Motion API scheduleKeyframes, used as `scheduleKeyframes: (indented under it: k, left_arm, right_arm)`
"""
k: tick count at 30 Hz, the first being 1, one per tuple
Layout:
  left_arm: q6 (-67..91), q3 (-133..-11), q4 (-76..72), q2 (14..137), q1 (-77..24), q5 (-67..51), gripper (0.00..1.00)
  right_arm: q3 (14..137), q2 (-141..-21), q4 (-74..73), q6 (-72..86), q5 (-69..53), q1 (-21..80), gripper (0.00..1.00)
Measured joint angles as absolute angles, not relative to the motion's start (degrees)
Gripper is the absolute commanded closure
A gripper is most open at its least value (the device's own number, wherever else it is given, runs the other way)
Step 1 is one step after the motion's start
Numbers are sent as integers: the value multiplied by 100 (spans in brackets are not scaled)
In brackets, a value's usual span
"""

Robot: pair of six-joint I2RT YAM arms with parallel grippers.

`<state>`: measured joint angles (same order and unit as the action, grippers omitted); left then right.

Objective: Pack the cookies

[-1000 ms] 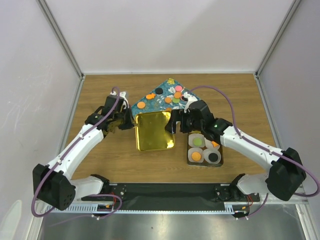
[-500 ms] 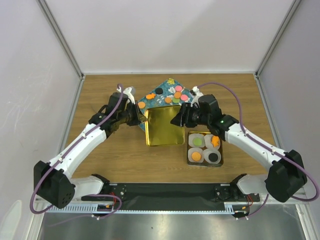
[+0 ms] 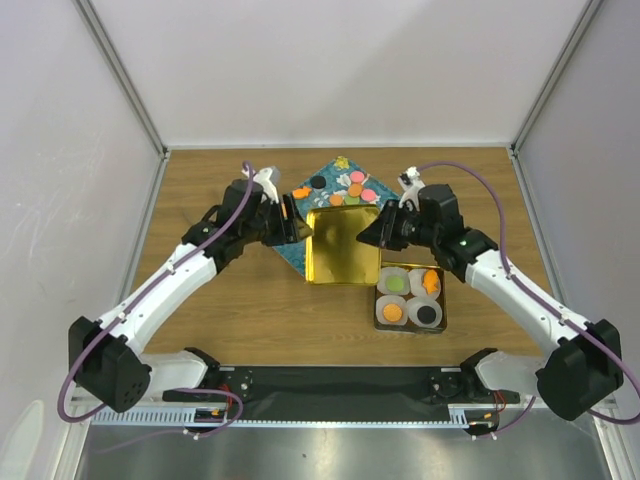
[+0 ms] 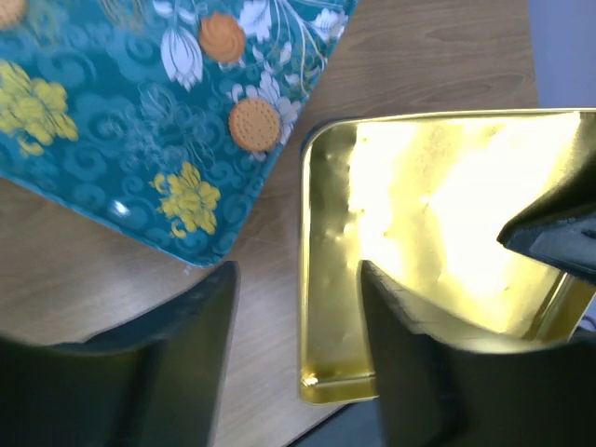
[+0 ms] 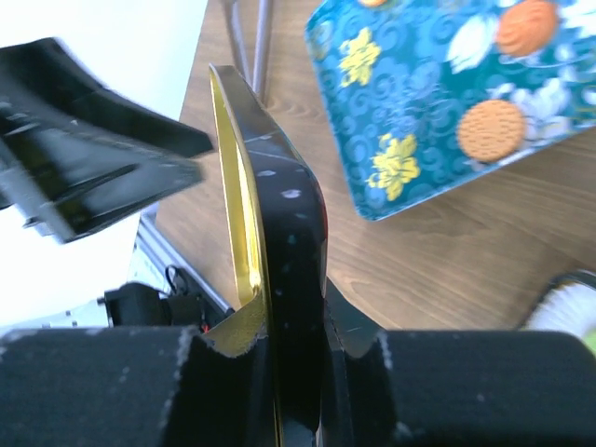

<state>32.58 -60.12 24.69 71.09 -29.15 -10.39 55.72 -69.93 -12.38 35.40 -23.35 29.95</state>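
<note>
Left gripper (image 4: 296,279) first: its jaws stand apart, straddling the left rim of the gold tin (image 4: 438,242). One finger (image 4: 177,372) is outside over the wood, the other is inside over the shiny bottom. Neither looks pressed against the rim, so I'd call it open and not gripping anything.

Just past it the teal floral tray (image 4: 102,186) sits on the table (image 3: 250,300), and that's where most of the cookies (image 3: 355,188) are. They're a loose bunch of orange, pink, green and one black toward the tray's far end. Two orange ones also show close up in the left wrist view, near the tray edge by the tin.

Gold tin is in the middle, its far side overlapping the near part of the teal tray. On its right side the right gripper (image 5: 284,358) is pinched onto the rim. The right wrist view has the tin's wall edge-on, squeezed between both fingers.

Further right and nearer the arms, just beside the gold tin's near right corner, there's a small dark tin (image 3: 410,330). It holds four white paper cups (image 3: 381,318), each with a cookie: two orange, one green, one black.
</note>
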Motion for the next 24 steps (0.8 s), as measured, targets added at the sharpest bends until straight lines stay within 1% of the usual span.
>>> scheduleKeyframes:
  k: [4, 6, 8, 10, 14, 17, 20, 22, 24]
  left_arm:
    - [3035, -6300, 2541, 6995, -2954, -698, 25]
    - [2783, -6379, 2539, 6803, -3157, -290, 23]
    - [2484, -6386, 2515, 6523, -3723, 266, 21]
    - [2106, -6348, 2357, 6261, -4510, 823, 20]
    - [1107, -5841, 1505, 5839, -6025, 2152, 18]
    - [34, -5201, 480, 5802, -6893, 3173, 17]
    - [-1352, -4565, -840, 6134, -7522, 3962, 15]
    - [-2443, -3994, -2263, 6449, -7872, 4276, 10]
    - [-3677, -3433, -3900, 6947, -8145, 4451, 9]
  right_arm:
    - [5575, -6897, -1516, 3603, -2388, 2628, 100]
    - [5612, -6893, -1721, 3640, -2462, 2408, 100]
    - [5743, -6919, -2003, 3653, -2554, 2217, 100]
    - [6045, -7002, -2331, 3653, -2630, 2049, 100]
    - [6705, -7118, -2779, 3647, -2694, 1835, 100]
    - [7105, -7135, -3063, 3642, -2716, 1778, 100]
    - [7347, -7161, -3269, 3645, -2729, 1772, 100]
    - [7384, -7164, -3341, 3645, -2727, 1772, 100]
    - [7391, -7168, -3450, 3647, -2722, 1772, 100]
